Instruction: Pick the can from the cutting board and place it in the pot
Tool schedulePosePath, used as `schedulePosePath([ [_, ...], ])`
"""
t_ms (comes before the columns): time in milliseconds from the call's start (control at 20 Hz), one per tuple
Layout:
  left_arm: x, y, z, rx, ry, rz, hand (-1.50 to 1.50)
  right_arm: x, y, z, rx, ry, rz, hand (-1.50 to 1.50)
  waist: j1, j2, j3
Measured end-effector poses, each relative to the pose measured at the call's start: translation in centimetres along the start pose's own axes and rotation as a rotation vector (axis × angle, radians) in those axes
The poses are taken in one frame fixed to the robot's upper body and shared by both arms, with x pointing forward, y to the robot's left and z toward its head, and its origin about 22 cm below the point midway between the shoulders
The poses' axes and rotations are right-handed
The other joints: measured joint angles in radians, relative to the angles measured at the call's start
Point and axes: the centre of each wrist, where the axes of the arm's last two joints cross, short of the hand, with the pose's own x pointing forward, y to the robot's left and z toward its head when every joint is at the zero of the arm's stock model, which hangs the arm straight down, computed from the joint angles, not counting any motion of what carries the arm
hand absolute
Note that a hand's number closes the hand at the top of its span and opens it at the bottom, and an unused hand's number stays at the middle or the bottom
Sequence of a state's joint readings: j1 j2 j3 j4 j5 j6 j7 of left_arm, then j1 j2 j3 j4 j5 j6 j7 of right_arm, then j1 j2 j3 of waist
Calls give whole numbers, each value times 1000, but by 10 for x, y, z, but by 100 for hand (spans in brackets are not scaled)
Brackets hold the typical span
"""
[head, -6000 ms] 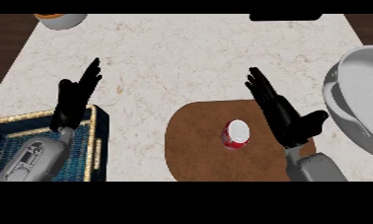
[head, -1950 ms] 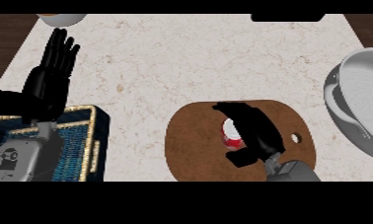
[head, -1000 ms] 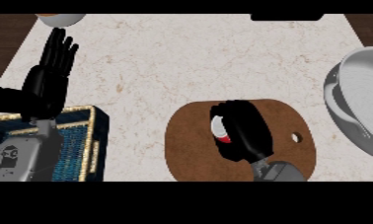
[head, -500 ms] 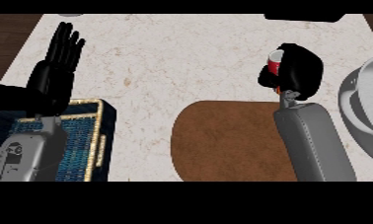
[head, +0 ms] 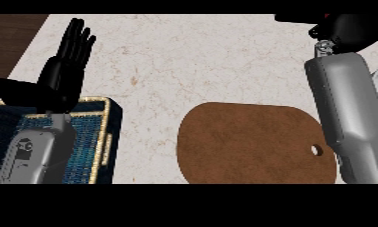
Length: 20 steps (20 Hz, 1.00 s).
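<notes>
Can isn't clearly visible: only a hint of red and white at the edge of the right hand, which is curled shut up at the top right corner. Judging by that, the can is probably inside that grip, but I can't confirm how much of it the fingers cover. The cutting board sits below and to the left of that hand, bare, with nothing on it, so the pick step looks done. Step in hand: carrying to the pot. The pot is not in view; it probably lies off past the right edge. Next move calls for getting the hand over the pot's opening, lowering, then uncurling the fingers. Left hand rests far to the left, fingers straight and up, holding nothing, just above a blue patterned tray.
</notes>
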<state>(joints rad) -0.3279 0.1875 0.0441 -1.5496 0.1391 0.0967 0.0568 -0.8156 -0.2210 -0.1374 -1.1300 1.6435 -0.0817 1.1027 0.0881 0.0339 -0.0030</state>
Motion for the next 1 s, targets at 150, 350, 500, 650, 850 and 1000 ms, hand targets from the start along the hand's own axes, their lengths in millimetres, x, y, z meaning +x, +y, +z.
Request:
schedulePosePath([
  [150,0,0,-2,10,10,0,0,10,-10,-15,-98,48,27,150,-13,-7,1],
  [350,1,5,-3,27,23,-4,0,16,-12,-24,-149,103,56,150,-34,-17,2],
  [500,-5,7,0,42,28,-13,0,8,-8,-37,-143,152,76,150,-53,-22,2],
  [650,-8,12,3,60,34,-16,0,-5,-3,-45,-130,193,95,150,-71,-29,2],
  [850,-11,13,8,87,42,-16,0,-36,6,-58,-124,245,99,150,-87,-34,3],
  [1000,-11,23,14,93,42,-20,0,-65,10,-63,-132,280,91,150,-94,-37,3],
])
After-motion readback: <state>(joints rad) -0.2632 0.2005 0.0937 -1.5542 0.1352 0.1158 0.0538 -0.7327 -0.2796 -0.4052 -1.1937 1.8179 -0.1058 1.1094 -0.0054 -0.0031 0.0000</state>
